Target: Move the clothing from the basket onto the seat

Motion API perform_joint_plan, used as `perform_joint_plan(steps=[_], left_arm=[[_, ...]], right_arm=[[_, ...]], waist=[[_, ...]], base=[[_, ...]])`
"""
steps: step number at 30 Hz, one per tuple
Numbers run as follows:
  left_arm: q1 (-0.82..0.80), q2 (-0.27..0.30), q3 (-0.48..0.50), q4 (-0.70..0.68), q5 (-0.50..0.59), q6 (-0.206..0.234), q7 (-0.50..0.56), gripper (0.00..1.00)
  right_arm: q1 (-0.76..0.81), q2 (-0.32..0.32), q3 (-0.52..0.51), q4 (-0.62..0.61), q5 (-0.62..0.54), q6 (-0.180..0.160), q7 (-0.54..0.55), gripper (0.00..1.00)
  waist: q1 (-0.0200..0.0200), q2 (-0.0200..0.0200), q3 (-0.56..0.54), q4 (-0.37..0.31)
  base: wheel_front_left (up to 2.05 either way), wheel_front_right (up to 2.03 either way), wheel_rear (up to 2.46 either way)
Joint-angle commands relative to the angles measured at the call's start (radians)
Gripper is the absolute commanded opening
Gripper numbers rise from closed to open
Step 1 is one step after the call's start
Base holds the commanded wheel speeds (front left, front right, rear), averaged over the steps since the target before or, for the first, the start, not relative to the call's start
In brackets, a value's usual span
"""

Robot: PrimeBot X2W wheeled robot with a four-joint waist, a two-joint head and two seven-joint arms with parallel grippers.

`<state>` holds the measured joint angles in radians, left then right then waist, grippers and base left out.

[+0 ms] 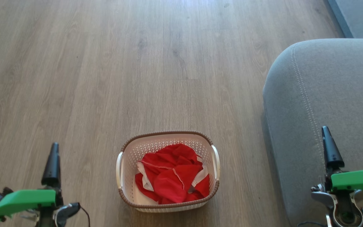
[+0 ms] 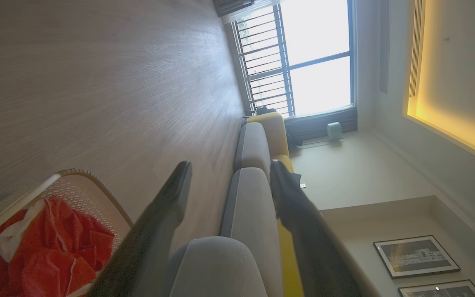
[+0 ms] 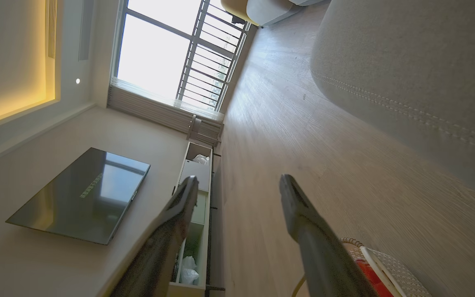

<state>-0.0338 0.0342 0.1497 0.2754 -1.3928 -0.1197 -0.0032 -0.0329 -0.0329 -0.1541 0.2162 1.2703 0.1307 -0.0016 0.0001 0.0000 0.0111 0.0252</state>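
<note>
- Clothing (image 1: 172, 171) is a crumpled red-and-white heap inside the basket (image 1: 169, 136), covering most of its bottom.
- The basket's sitting on the wood floor (image 1: 137, 63), near the left side of the grey seat (image 1: 326, 88) but not touching it. The seat's off to my right.
- My left gripper (image 2: 229, 165) hangs out to the left of the basket, well apart from it, fingers spread wide with nothing between them. In its wrist view the red pile sits off at the lower left, outside the fingers.
- My right gripper (image 3: 239, 179) lines up with the seat's edge in the head view, on the other side of the basket. It's also spread wide and empty, and a bit of basket rim and red fabric peeks in beside one finger in its wrist view.
- So the pile lies between my two grippers, with neither one touching fabric or basket.
</note>
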Motion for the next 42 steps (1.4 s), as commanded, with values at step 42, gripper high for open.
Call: perform_joint_plan(steps=[42], left_arm=[[-0.075,0.016,-0.212,-0.365,0.877,0.229,-0.135,1.00]], right_arm=[[-0.116,-0.013,0.168,-0.278,-0.771,0.000,-0.135,1.00]], waist=[[-0.0001,0.0000,0.011,0.035]], base=[[0.00,0.00,0.00]])
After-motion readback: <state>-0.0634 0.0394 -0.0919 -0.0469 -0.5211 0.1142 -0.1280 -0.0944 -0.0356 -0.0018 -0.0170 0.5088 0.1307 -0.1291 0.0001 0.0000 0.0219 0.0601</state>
